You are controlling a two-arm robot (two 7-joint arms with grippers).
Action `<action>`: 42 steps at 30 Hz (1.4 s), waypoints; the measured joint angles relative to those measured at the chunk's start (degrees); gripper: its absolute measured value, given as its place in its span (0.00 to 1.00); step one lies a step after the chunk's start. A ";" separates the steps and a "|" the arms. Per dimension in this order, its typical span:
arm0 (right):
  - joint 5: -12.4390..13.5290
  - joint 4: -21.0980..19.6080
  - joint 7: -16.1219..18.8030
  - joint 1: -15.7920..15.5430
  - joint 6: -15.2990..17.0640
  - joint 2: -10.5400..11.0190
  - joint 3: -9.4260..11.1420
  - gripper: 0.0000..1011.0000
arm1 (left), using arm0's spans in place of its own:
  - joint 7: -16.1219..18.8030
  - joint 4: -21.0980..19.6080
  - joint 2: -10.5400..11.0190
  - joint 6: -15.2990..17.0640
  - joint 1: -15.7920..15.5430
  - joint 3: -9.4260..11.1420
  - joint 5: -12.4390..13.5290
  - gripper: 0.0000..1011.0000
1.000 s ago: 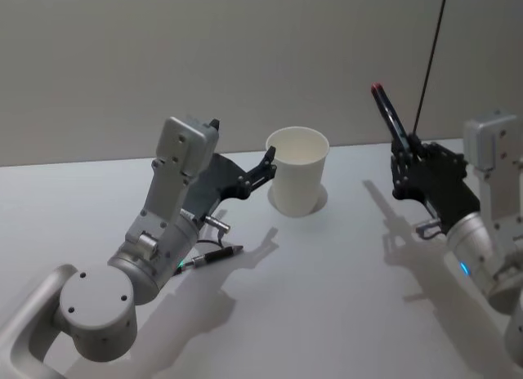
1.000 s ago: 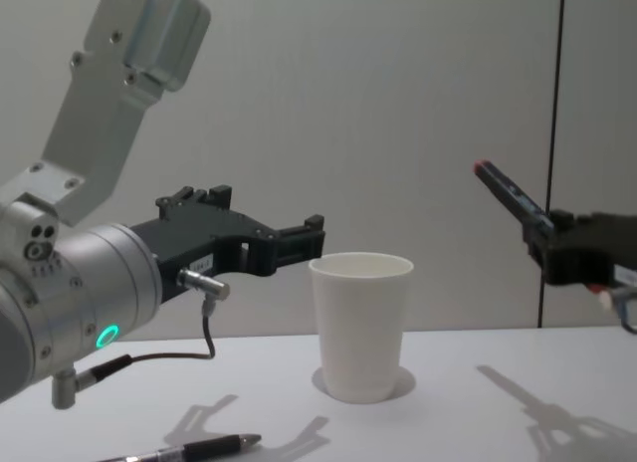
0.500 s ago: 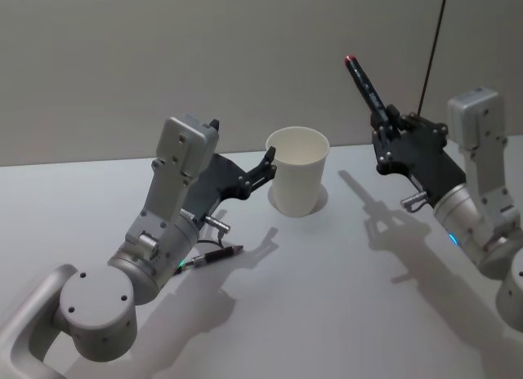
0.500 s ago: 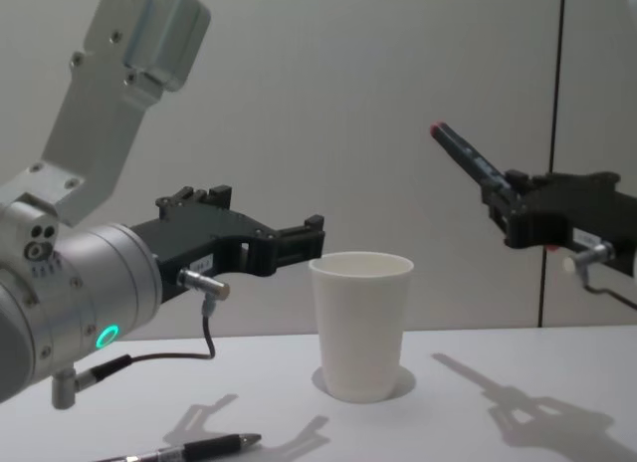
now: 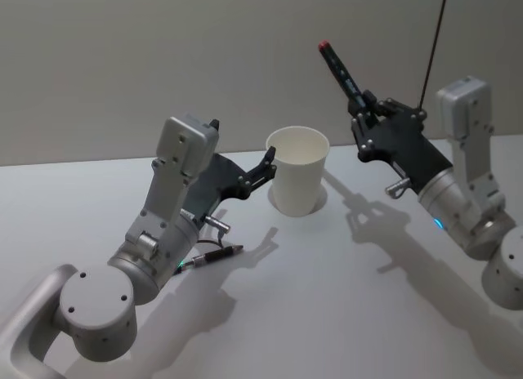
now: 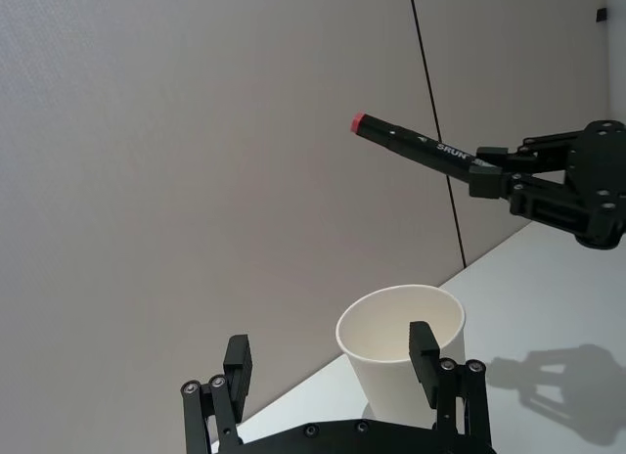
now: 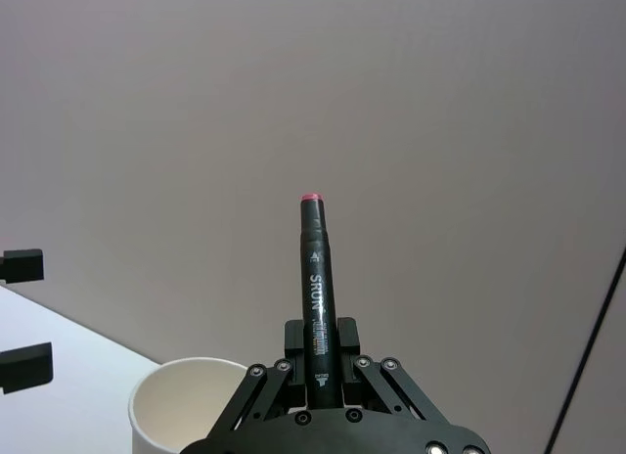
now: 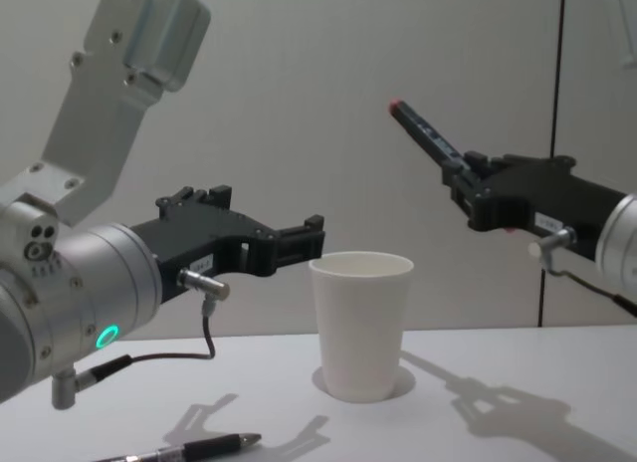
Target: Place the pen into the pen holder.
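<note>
**A:** Where do we have the pen (image 5: 341, 73)?

**B:** We have it in our right gripper (image 5: 365, 108), up in the air to the right of the paper cup (image 5: 297, 183). The fingers are pinched on the lower end of the black barrel. From the right wrist we can see them pressed against it on both sides.

**A:** How does it sit?

**B:** It is tilted. The red end points up and to the left, higher than the cup's rim, and from the chest it lines up roughly with the cup's right edge. The gripper itself is right of the cup and above its rim, clear of it.

**A:** And the cup?

**B:** It stands upright on the white table (image 5: 327, 314), toward the far side near the wall, mouth open. We see nothing inside it from the head.

**A:** What about our left gripper (image 6: 331, 354)?

**B:** It is spread wide and holds nothing, and it hangs just left of the cup at about rim height. From the head, one fingertip looks to be right at the cup's left side, but we cannot tell whether it touches.

**A:** Anything else on the table?

**B:** A second pen (image 5: 211, 256) lies flat on the near left, below our left arm and well apart from the cup.
</note>
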 joint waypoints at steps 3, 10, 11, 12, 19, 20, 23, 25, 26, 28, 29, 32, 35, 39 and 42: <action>0.64 1.80 1.13 1.12 -1.06 -0.43 -0.10 0.18 | 0.00 0.00 0.00 0.00 0.00 0.00 0.00 0.99; 1.79 5.38 3.28 3.27 -3.23 -1.35 -0.42 0.18 | 0.00 0.00 0.00 0.00 0.00 0.00 0.00 0.99; 1.95 6.19 3.61 3.72 -3.62 -1.56 -0.51 0.18 | 0.00 0.00 0.00 0.00 0.00 0.00 0.00 0.99; 2.18 7.03 4.06 4.20 -4.13 -1.78 -0.60 0.18 | 0.00 0.00 0.00 0.00 0.00 0.00 0.00 0.99; 3.02 10.96 5.59 6.43 -6.32 -2.87 -1.10 0.18 | 0.00 0.00 0.00 0.00 0.00 0.00 0.00 0.99; 3.09 11.34 5.74 6.64 -6.54 -2.98 -1.17 0.18 | 0.00 0.00 0.00 0.00 0.00 0.00 0.00 0.99; 3.37 12.93 6.27 7.56 -7.45 -3.43 -1.37 0.18 | 0.00 0.00 0.00 0.00 0.00 0.00 0.00 0.99; 3.52 13.78 6.53 8.06 -7.91 -3.67 -1.47 0.18 | 0.00 0.00 0.00 0.00 0.00 0.00 0.00 0.99; 3.64 14.55 6.72 8.50 -8.33 -3.89 -1.56 0.18 | 0.00 0.00 0.00 0.00 0.00 0.00 0.00 0.99; 3.78 15.48 6.93 9.00 -8.75 -4.13 -1.66 0.18 | 0.00 0.00 0.00 0.00 0.00 0.00 0.00 0.99; 3.83 15.85 7.01 9.20 -8.94 -4.23 -1.70 0.18 | 0.00 0.00 0.00 0.00 0.00 0.00 0.00 0.99; 4.06 17.43 7.34 10.10 -9.73 -4.66 -1.89 0.18 | 0.00 0.00 0.00 0.00 0.00 0.00 0.00 0.99; 4.21 19.01 7.64 10.97 -10.56 -5.07 -2.07 0.18 | 0.00 0.00 0.00 0.00 0.00 0.00 0.00 0.99; 4.35 20.90 8.00 11.98 -11.42 -5.57 -2.30 0.18 | 0.00 0.00 0.00 0.00 0.00 0.00 0.00 0.99; 4.45 22.36 8.25 12.78 -12.08 -5.98 -2.49 0.18 | 0.00 0.00 0.00 0.00 0.00 0.00 0.00 0.99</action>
